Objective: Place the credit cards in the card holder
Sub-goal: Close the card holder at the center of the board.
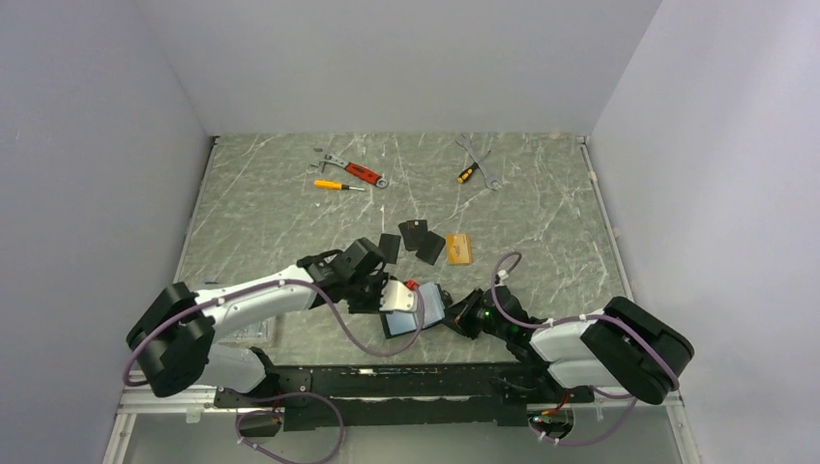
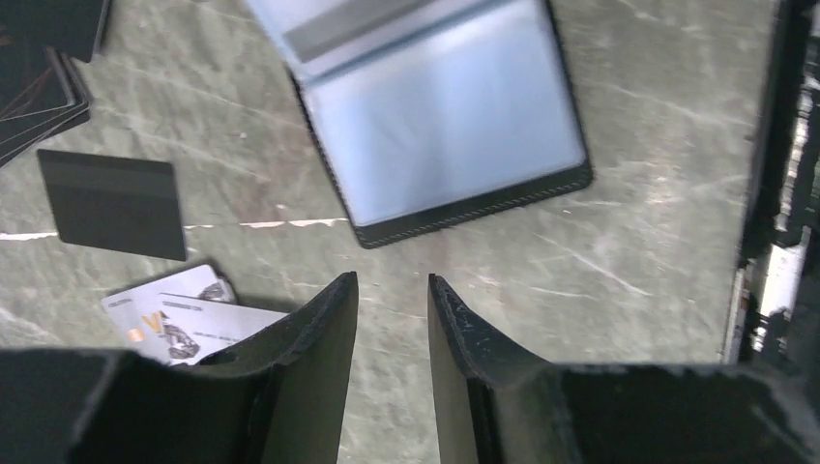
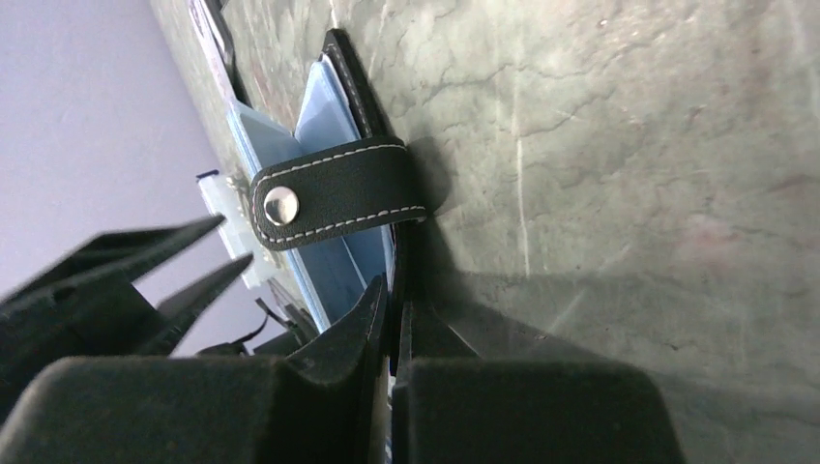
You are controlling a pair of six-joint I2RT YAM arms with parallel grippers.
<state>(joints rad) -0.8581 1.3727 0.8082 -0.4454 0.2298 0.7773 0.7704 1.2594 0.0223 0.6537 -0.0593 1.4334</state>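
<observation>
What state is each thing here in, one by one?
card holder: lying open on the table
snap strap: unfastened
left pincer: open, empty
right pincer: shut on the card holder's edge
silver card: loose, outside the holder
black card: loose, lying flat
gold card: loose, lying flat

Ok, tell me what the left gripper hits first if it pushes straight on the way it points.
Probably the stitched edge of the open card holder, dead ahead of the left gripper; only bare table lies between. Height is unclear, so it might touch the table first.
</observation>
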